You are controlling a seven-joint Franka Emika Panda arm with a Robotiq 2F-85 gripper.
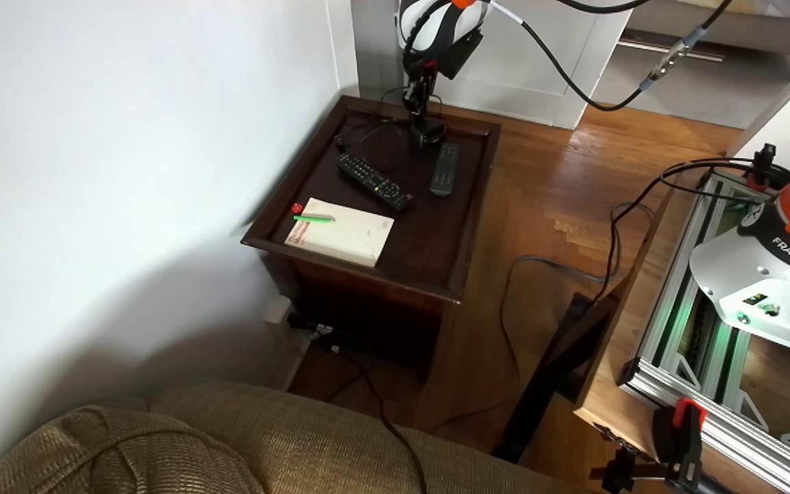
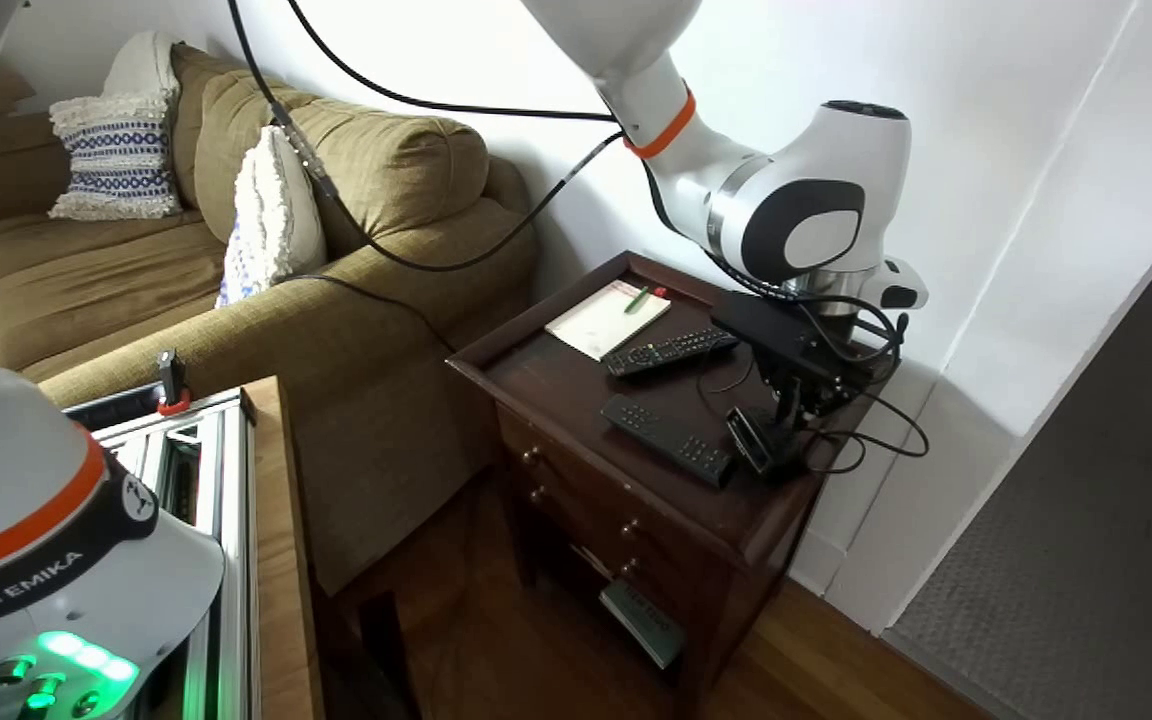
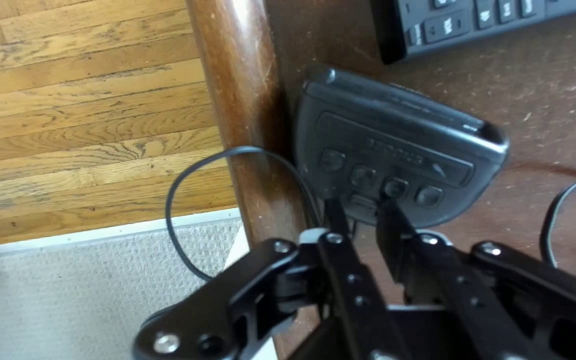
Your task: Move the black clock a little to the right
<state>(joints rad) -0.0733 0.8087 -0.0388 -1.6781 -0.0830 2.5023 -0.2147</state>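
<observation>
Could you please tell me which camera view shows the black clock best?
The wrist view: there the black clock appears large, its buttons visible, though the end effector hides part of its lower edge. Both exterior views show it as a small dark shape near the end effector, beside a remote control, with no buttons distinguishable.
</observation>
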